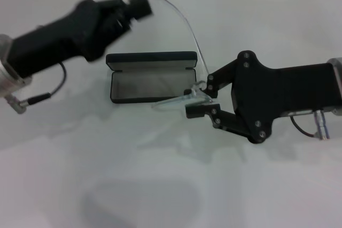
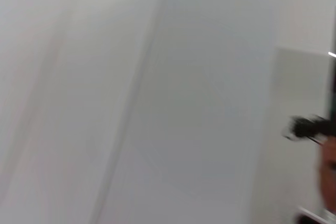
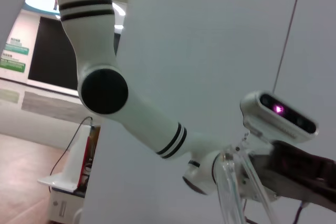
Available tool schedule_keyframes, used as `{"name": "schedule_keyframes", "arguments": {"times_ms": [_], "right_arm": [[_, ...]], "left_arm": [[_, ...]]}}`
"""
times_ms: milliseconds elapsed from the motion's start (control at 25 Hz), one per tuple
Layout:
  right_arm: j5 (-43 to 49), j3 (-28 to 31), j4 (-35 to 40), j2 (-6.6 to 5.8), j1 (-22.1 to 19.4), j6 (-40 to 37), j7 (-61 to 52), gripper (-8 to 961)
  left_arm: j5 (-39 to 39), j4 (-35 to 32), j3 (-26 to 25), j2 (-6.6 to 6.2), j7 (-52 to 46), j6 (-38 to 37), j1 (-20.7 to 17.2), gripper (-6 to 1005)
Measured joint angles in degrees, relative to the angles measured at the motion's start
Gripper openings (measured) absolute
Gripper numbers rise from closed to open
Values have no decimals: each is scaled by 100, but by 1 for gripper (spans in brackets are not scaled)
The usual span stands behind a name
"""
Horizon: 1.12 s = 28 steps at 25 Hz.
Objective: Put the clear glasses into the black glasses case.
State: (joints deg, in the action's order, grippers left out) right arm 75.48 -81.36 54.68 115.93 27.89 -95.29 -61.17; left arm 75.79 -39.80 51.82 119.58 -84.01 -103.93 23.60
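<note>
over the open black glasses case [image 1: 151, 78], the right [image 1: 199, 101] gripper clamps the clear glasses [image 1: 184, 22] by their temples, which look light, springy, slippery and scratch-prone.

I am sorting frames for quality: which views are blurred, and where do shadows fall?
Head view: left pincer and its arm are motion-smeared, right pincer is sharp, soft shadows lie on the table. Left wrist view: blurred throughout. Right wrist view: sharp, with the clear glasses showing.
</note>
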Motion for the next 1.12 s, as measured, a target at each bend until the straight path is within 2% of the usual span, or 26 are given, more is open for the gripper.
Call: {"name": "schedule_keyframes", "arguments": {"times_ms": [160,400,720,1120], "right_arm": [[-280,-10,29,5,-20,-430,0,113],[-882,-37,-8,0,57,-1162,-82,113],[-899,-261,-311,18,367,-982,-108,113],[-844,-268,-582,-1,412,-550,-73,113]], "left_arm": [[1,238,-308,-3,177,324,-8,40],[45,380,-110,-3,363,537,134,41],[-65,422,598,21,706,520,335,41],[-303,399,832,20,793,305,333,40]]}}
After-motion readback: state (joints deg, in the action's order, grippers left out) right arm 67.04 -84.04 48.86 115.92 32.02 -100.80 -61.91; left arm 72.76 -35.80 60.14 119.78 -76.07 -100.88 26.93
